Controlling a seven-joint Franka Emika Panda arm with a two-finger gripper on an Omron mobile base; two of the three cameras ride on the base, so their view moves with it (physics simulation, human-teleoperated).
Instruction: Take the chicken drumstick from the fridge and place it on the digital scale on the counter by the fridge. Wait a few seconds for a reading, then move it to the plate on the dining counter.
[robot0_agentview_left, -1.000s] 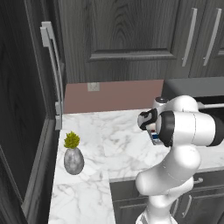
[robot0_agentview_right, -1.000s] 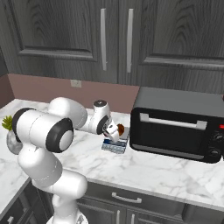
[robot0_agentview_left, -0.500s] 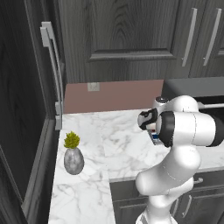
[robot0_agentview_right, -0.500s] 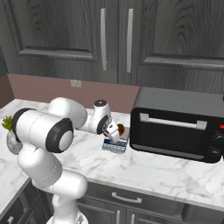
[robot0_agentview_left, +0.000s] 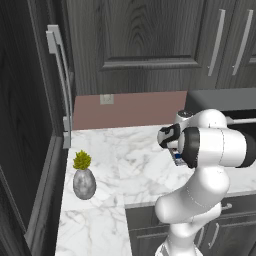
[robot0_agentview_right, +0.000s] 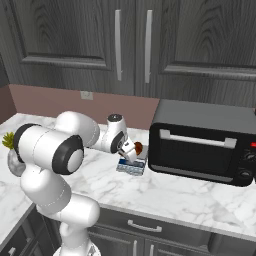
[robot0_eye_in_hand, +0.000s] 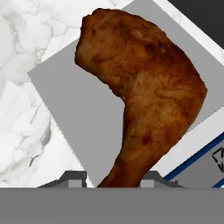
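The reddish-brown chicken drumstick (robot0_eye_in_hand: 148, 100) sits low over the light platform of the digital scale (robot0_eye_in_hand: 74, 96), whose blue-edged front strip shows at the lower right. My gripper (robot0_eye_in_hand: 114, 180) is open around the drumstick's thin end, one fingertip on each side of it. From the right base view, the drumstick (robot0_agentview_right: 137, 148) is at the gripper (robot0_agentview_right: 131, 151), just above the scale (robot0_agentview_right: 131, 167) on the marble counter. I cannot tell whether the meat touches the platform. A sliver of the scale (robot0_agentview_left: 177, 159) peeks out behind my arm in the left base view.
A black toaster oven (robot0_agentview_right: 202, 142) stands right beside the scale. A small plant in a grey vase (robot0_agentview_left: 84, 177) is near the counter's left edge. A long silver handle (robot0_agentview_left: 64, 90) runs up the tall unit at the left. Dark cabinets hang above.
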